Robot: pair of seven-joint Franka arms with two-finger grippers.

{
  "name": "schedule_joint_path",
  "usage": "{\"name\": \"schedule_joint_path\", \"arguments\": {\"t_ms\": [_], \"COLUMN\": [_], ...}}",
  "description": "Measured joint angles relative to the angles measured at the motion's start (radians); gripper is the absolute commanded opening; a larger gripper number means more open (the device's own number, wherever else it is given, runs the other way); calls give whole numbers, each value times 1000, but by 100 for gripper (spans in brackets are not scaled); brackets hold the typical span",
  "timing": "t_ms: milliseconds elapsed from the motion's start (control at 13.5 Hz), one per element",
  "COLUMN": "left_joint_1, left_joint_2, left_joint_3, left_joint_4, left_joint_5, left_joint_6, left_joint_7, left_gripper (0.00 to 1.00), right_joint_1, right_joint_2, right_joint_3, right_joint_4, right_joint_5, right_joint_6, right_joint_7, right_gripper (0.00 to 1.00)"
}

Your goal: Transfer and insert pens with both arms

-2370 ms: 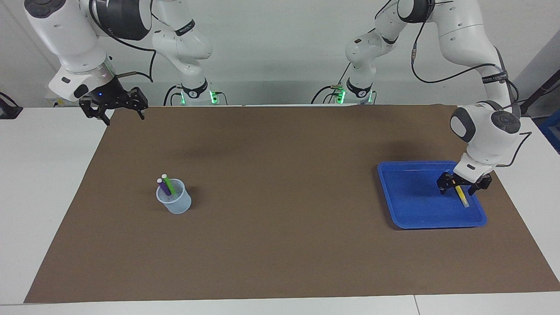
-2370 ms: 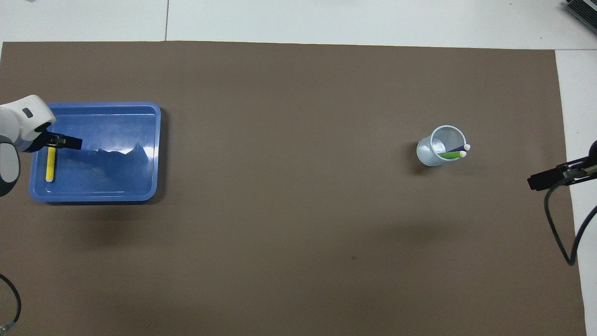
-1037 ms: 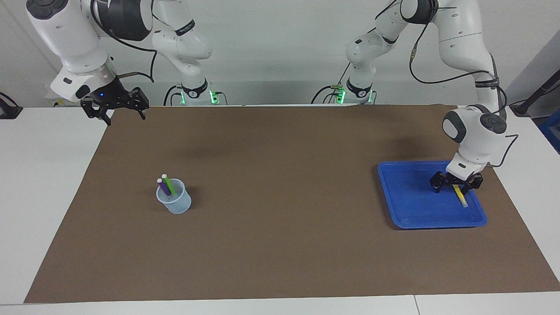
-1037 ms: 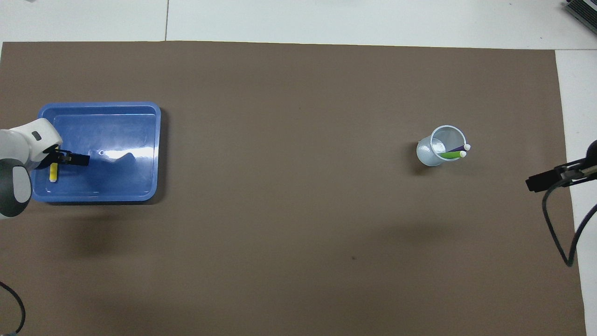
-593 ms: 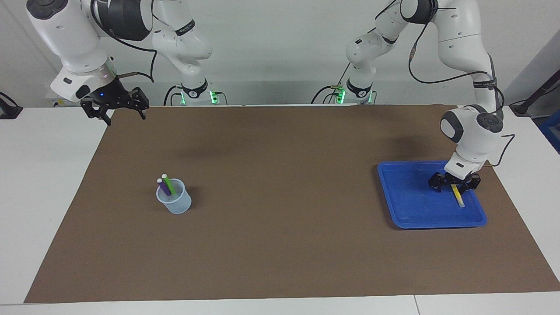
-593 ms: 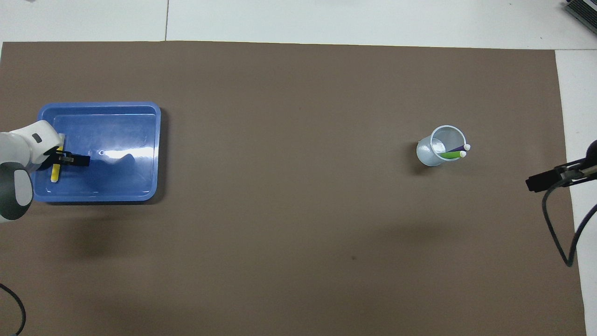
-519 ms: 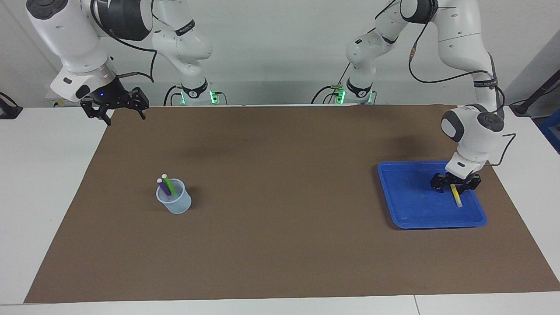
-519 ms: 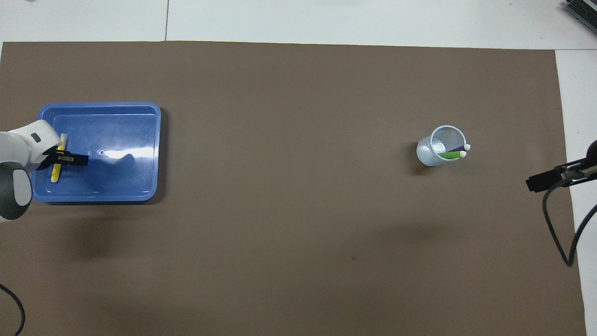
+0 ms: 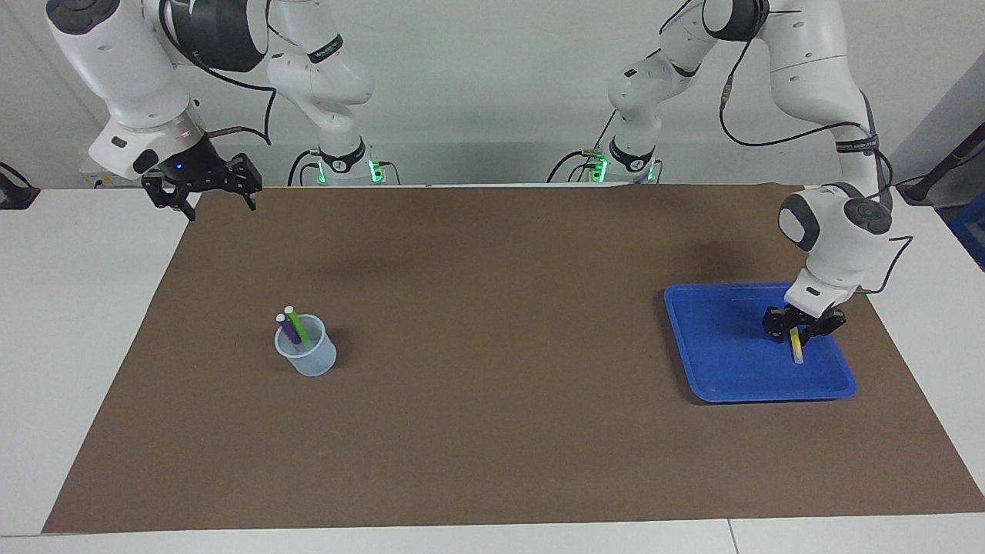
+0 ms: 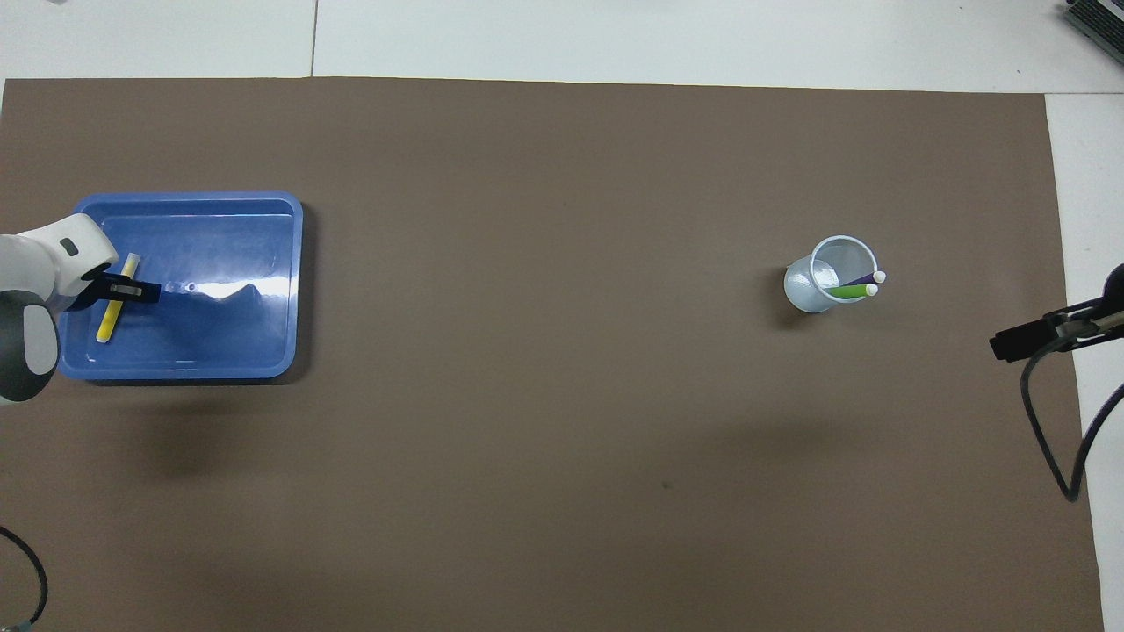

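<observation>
Yellow pen [image 9: 797, 346] in tray [image 9: 716, 362], between left gripper's part-open fingers, not yet pinched; cup [image 9: 308, 355] holds two.

Both arms are glossy white, built of rounded, thick segments joined by black bands. The left arm [image 9: 816, 85] has a grey disc cap on its lowest elbow housing, a dark strap with pale lettering around its forearm, and a thin black cable looping along its length. The right arm [image 9: 131, 69] carries a wide black collar near the top, a silver wrist ring with a small blue light, and its own looping black cable. Each base wears a black ring with white marking and glows green at the foot. The left gripper [image 9: 801, 325] and right gripper [image 9: 202, 185] are small, black and angular.
</observation>
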Motion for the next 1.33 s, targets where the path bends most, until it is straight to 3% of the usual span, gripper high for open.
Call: {"name": "schedule_joint_path", "arguments": {"t_ms": [148, 370, 519, 593, 815, 889, 1037, 1111, 1333], "left_joint_1": [-12, -31, -33, -33, -33, -33, -33, -33, -33], "left_joint_2": [7, 15, 20, 20, 23, 25, 34, 35, 35], "left_joint_3": [-2, -3, -3, -3, -2, -1, 1, 3, 1], "left_joint_4": [31, 63, 68, 74, 75, 74, 74, 74, 73], "left_joint_5": [0, 0, 0, 0, 0, 0, 0, 0, 0], "left_joint_6": [-35, -64, -65, -65, -65, -66, -66, -66, -66], "left_joint_7": [-3, -8, -10, -10, -10, -10, -10, -10, -10], "left_gripper": [31, 12, 12, 16, 53, 58, 58, 54, 14], "right_joint_1": [-1, -1, 0, 0, -2, -2, -1, 0, 0], "right_joint_2": [0, -1, -1, -1, -1, -1, -1, -1, -2], "right_joint_3": [-1, -2, -1, -1, -3, -3, -2, -1, 1], "right_joint_4": [0, 0, 0, 0, 0, 0, -1, -1, -2], "right_joint_5": [0, 0, 0, 0, 0, 0, 0, 0, 0], "right_joint_6": [-3, -14, -14, -14, -16, -16, -11, -6, -5], "right_joint_7": [0, 0, 0, 0, 0, 0, 0, 0, 0], "right_gripper": [100, 100, 100, 100, 100, 100, 100, 100, 100]}}
